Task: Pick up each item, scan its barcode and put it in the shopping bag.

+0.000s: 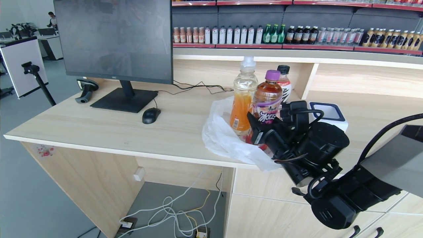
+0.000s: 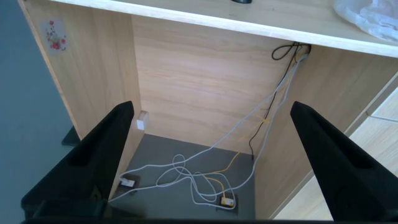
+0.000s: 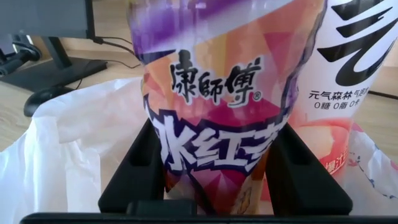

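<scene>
Counter (image 1: 132,132), right-hand end: a white shopping bag (image 1: 224,138) lies open near the front edge. Three drinks stand together at it.

Item 1: an orange drink bottle (image 1: 243,99), upright. The bag's plastic is gathered around its base, so I judge it bagged.

Item 2: a white-labelled bottle (image 1: 285,81) with a black cap, upright, behind the others. The right wrist view shows plastic at its foot. It is probably in the bag too, though its base is partly hidden.

Item 3: a purple-capped tea bottle (image 1: 268,96), upright, close beside the other two. The right gripper (image 1: 259,127) has a finger on either side of its lower label, and the jaws pinch the bottle. Its base is hidden behind the gripper, so I cannot tell whether it rests in the bag or hangs just above it.

The left gripper (image 2: 211,109) is facing the open space under the desk. Its jaws are spread wide and hold nothing.

A white box scanner (image 1: 328,114) sits on the counter just to the right of the bottles.

Assessment: the task looks well advanced. Two bottles appear packed and the third is in hand at the bag. I see no other loose goods on the counter. Whether the held bottle has been scanned cannot be told. If it has, what is left is to lower it, if it is not already down, and let go.
</scene>
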